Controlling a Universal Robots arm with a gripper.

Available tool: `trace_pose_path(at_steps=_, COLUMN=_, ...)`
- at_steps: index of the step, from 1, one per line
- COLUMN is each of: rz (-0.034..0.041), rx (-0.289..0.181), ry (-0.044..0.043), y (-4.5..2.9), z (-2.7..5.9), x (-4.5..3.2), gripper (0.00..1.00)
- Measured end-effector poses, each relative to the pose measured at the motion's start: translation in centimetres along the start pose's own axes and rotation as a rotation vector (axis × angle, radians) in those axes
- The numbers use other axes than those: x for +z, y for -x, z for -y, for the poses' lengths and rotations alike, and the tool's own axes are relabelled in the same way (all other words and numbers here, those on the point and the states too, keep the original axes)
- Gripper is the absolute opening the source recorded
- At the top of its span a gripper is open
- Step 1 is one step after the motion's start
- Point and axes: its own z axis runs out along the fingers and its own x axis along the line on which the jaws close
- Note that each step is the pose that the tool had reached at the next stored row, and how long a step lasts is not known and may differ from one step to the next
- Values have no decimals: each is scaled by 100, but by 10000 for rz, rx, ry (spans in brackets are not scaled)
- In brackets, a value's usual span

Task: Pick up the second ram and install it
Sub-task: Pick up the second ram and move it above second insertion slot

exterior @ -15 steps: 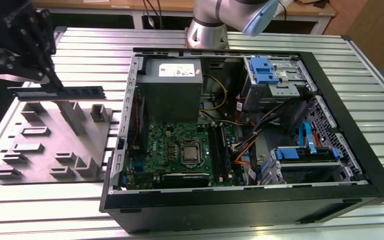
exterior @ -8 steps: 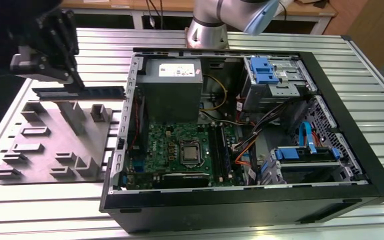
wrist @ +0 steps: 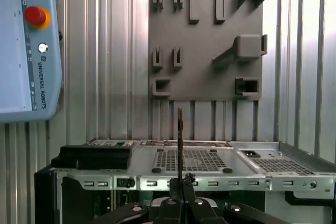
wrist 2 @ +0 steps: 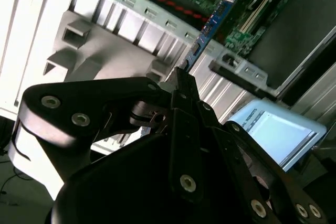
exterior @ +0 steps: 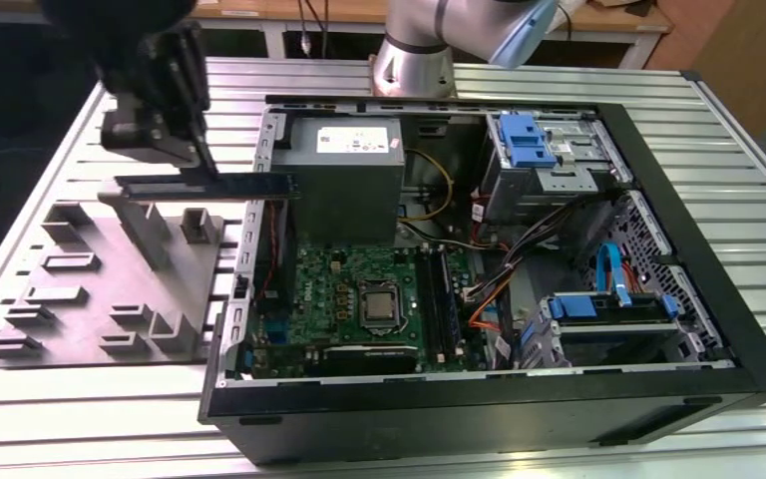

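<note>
One tool (exterior: pixel 204 168), clamped on second ram (exterior: pixel 243 186), mid-air

Silver arm (exterior: pixel 417 62), blue caps (exterior: pixel 523 35), blk fingers (wrist 2: pixel 184 129)

Case (exterior: pixel 490 391) lies open-side up: motherboard (exterior: pixel 323 289) reachable from above. Power supply (exterior: pixel 343 155) at the rear, drive cages (exterior: pixel 550 150) and loose cables (exterior: pixel 510 254) on the exterior view's right hem it in. Second ram (exterior: pixel 230 186), clamped in gripper (exterior: pixel 207 172), hangs across the case wall on the exterior view's left, above the tray (exterior: pixel 77 309) and its upright blocks.
</note>
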Motion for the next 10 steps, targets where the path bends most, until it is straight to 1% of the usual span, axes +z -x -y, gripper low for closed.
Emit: trace_pose_path(at_steps=10, rz=-1, rx=0, ry=0, y=2, z=451, x=24, gripper=11)
